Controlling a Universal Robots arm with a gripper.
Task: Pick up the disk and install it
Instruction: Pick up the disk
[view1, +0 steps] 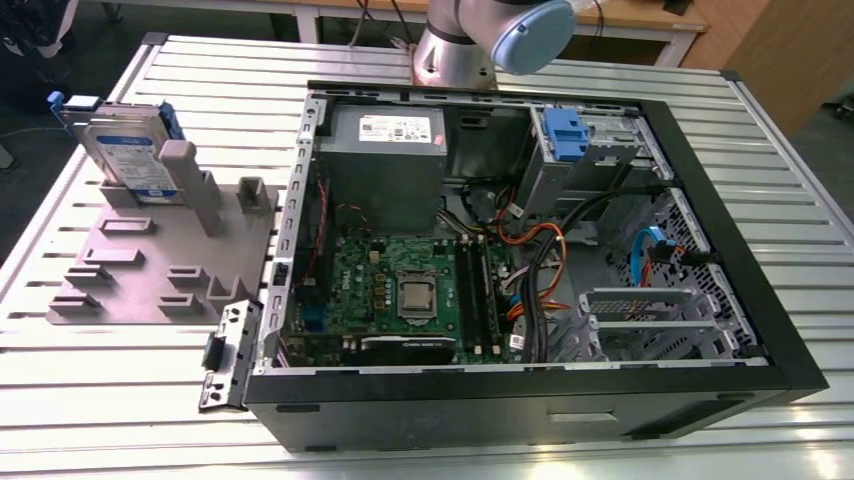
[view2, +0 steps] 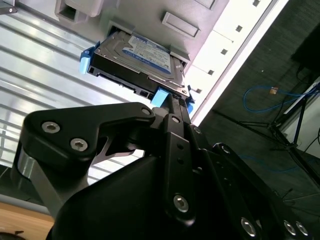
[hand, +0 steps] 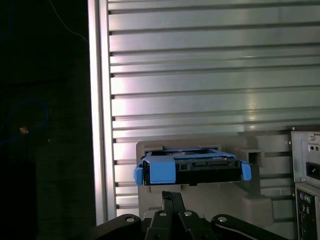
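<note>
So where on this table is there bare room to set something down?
The widest bare patch of the table lies at the exterior view's lower left, bordered by the grey fixture plate and the computer case. A narrower strip runs along the case's right in that view. Crowded: the case's inside, with cables, and the plate's end where the disk stands.

Exterior view: cam sits high, looks down at a slant on the whole worktop (view1: 134, 400), w/ the open PC case (view1: 534, 390) mid-pic. Both wrist views sit close behind the gripper (view2: 173, 111) and face the disk (view2: 135, 57) in its grey holder (view2: 145, 12). All 3 views share disk, holder & worktop.
</note>
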